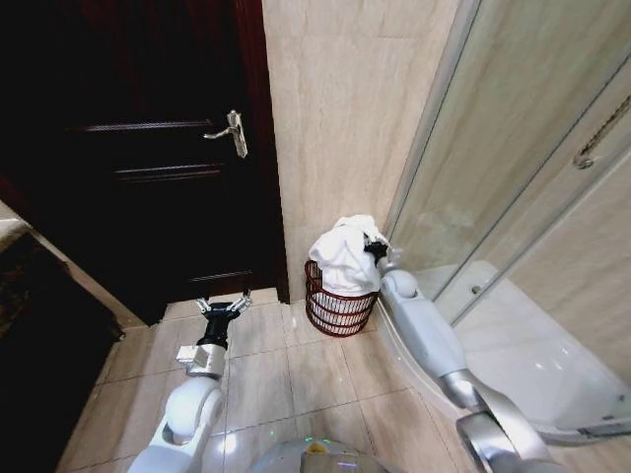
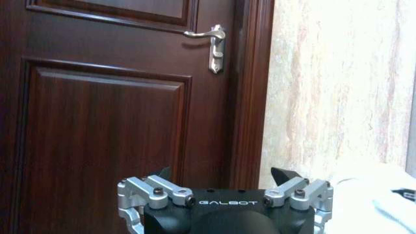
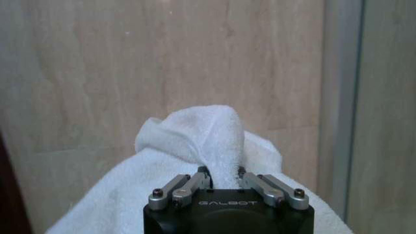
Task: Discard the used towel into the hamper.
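Your right gripper (image 1: 376, 248), clenched on the crumpled white terry towel (image 1: 345, 254), hangs directly above the round dark red-brown wire hamper (image 1: 338, 310); your released left gripper (image 1: 225, 308) idles by the door.

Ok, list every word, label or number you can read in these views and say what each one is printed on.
"GALBOT": on the black body of the left gripper, which is open and faces the dark door.
"GALBOT": on the black body of the right gripper, shut on the white towel above the hamper.
No other text is readable on the door, walls or shower glass.
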You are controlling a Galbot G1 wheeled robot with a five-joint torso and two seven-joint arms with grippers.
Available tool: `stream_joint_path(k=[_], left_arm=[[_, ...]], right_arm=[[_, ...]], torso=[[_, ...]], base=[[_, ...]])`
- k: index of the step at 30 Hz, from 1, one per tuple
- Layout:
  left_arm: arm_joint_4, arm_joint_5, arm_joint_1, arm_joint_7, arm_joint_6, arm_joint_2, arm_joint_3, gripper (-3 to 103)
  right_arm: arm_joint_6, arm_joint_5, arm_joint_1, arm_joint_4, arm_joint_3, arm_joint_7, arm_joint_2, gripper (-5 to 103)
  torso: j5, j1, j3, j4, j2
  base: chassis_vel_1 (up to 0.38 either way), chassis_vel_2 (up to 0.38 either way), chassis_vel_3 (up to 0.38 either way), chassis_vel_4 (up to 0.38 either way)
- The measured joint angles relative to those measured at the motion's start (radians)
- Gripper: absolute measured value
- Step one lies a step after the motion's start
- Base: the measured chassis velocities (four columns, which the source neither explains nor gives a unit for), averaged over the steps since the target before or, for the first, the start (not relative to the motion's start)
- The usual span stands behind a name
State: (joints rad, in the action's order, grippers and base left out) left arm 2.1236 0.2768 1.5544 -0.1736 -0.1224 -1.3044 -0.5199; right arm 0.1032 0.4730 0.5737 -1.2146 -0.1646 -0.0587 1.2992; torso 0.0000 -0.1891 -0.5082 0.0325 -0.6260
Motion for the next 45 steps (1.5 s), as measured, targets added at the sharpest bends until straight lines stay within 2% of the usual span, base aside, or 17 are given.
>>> stream_joint_path(k=[9, 28, 45], left_arm=[[0.02, 0.003, -0.005, -0.008, 0.013, 0.008, 0.003, 100], [0.016, 0.001, -0.009, -0.011, 0.007, 0.009, 0.022, 100], [0.02, -0.005, 0.001, -0.011, 0.008, 0.013, 0.026, 100]], right_arm=[[0.033, 0.027, 0.032, -0.043, -0.005, -0.001, -0.021, 16], [0.039, 0.026, 0.09, -0.125, -0.015, -0.037, -0.054, 16], [0.041, 0.02, 0.084, -0.122, -0.007, -0.03, -0.041, 16]], torso=[[-0.0001, 0.0, 0.0, -0.0001, 0.0], [0.0, 0.009, 0.014, 0.0, 0.023], [-0.0001, 0.039, 0.058, -0.0001, 0.097]], base=[[0.0, 0.0, 0.0, 0.0], [0.0, 0.0, 0.0, 0.0], [0.0, 0.0, 0.0, 0.0]])
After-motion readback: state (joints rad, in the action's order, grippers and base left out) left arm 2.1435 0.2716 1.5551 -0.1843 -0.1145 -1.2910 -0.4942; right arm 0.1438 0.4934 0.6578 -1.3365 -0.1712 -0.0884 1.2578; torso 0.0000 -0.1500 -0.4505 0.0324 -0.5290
